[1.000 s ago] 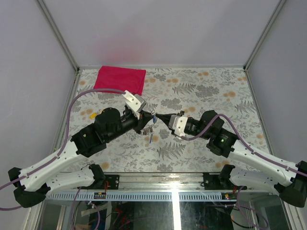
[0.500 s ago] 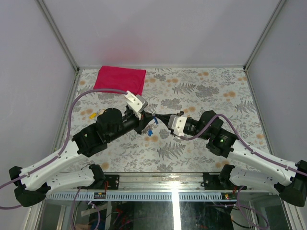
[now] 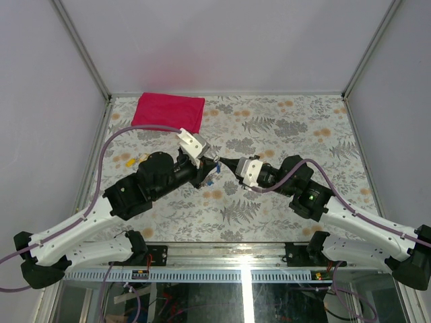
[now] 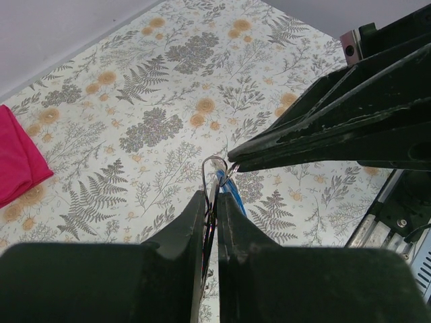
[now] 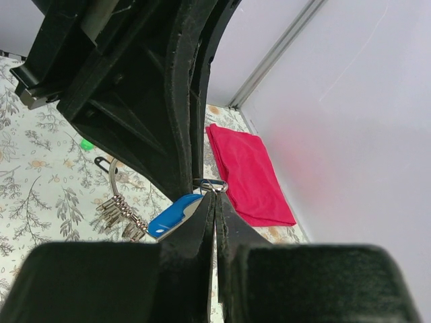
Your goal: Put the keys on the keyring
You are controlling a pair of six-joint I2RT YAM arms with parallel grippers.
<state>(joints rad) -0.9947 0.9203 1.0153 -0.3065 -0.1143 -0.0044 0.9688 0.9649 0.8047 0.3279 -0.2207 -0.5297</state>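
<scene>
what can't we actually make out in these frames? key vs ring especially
- Left wrist: most of the keyring and blue key is hidden between the left pincer fingers.
- Right wrist: whether the key is threaded on the ring. The right pincer tips cover the join.
- Top view: both are too small, under the meeting tips.
- Two blue pieces show, one at the meeting tips and the other hanging just below the left gripper.
</scene>
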